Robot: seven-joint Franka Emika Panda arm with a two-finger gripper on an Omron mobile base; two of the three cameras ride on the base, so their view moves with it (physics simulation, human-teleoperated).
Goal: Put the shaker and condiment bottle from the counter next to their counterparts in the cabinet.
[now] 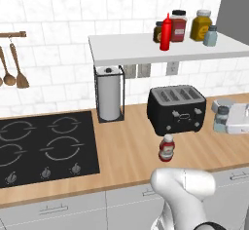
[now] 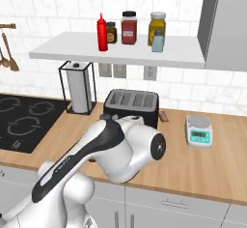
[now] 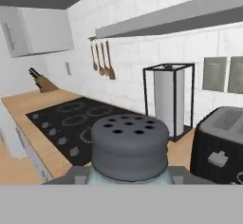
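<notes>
The shaker (image 3: pixel 129 142) sits right in front of the hand camera, its grey perforated cap facing me. My gripper (image 3: pixel 129 174) is shut on its pale body, with a finger pressed on each side. In the left base view the shaker (image 1: pixel 221 118) is just right of the toaster, low over the counter (image 1: pixel 126 151). The condiment bottle (image 1: pixel 167 148), squat and red with a white cap, stands on the counter in front of the toaster. On the cabinet shelf (image 1: pixel 141 48) (image 2: pixel 120 53) stand the tall red squeeze bottle (image 1: pixel 165 31) (image 2: pixel 102 32) and the second shaker (image 1: pixel 210 35) (image 2: pixel 157 40).
A black toaster (image 1: pixel 176 109) (image 2: pixel 132 105) (image 3: pixel 220 142) is close beside the hand. A paper towel holder (image 1: pixel 110 93) (image 3: pixel 168 102) stands left of it, then the black hob (image 1: pixel 44 146). A white scale (image 2: pixel 198 130) sits to the right. Several jars (image 1: pixel 201 25) share the shelf.
</notes>
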